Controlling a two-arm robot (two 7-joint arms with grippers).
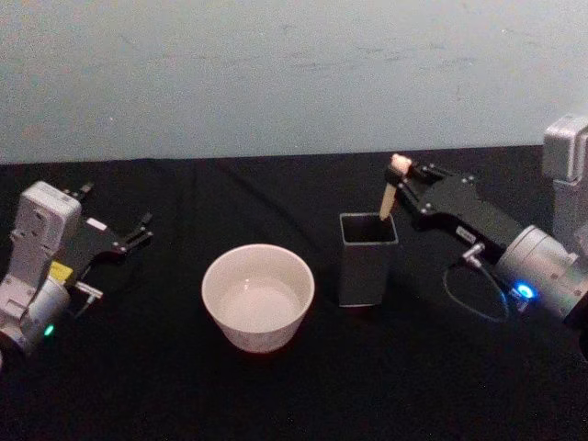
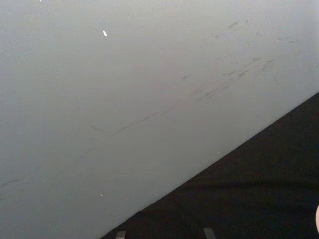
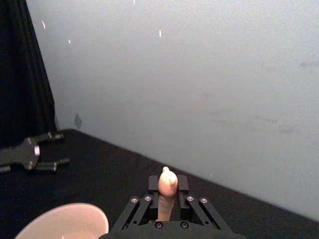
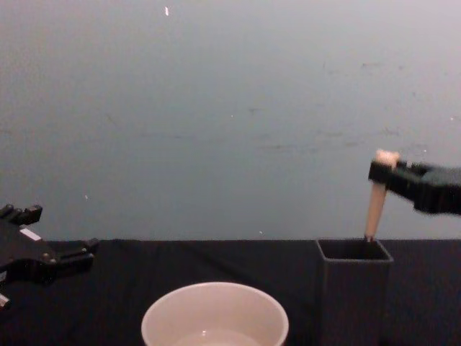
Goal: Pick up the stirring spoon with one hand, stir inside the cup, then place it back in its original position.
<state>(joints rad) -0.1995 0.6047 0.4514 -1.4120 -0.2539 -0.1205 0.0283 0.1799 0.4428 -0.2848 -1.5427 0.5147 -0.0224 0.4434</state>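
Pale blue-grey wall [image 1: 276,73] behind, scuffed in places. Black cloth-covered bench [image 1: 138,367] in front of it.

Cup [image 1: 258,296]: wide cream-white bowl shape, upright, near the middle of the bench. Just beside it on the robot's right, not touching, stands a dark grey square holder box [image 1: 367,259], open at the top.

Stirring spoon [image 1: 390,197]: standing in the holder box at its far right corner. The cream handle rises above the rim and leans slightly to the robot's right. The bowl end is hidden inside the box. The small rounded top of the handle shows above the gripper fingers.

Right gripper [image 1: 401,175]: reaches in from the right, above the holder box, closed on the upper end of the spoon handle. In the right wrist view the handle top sits tight between the two black fingers [image 3: 182,185], with the cup rim low in that picture. In the chest view the gripper clamps the handle just below its tip, well above the box rim.

Left gripper [image 1: 115,213]: at the left side of the bench, well apart from the cup, fingers spread, holding nothing.
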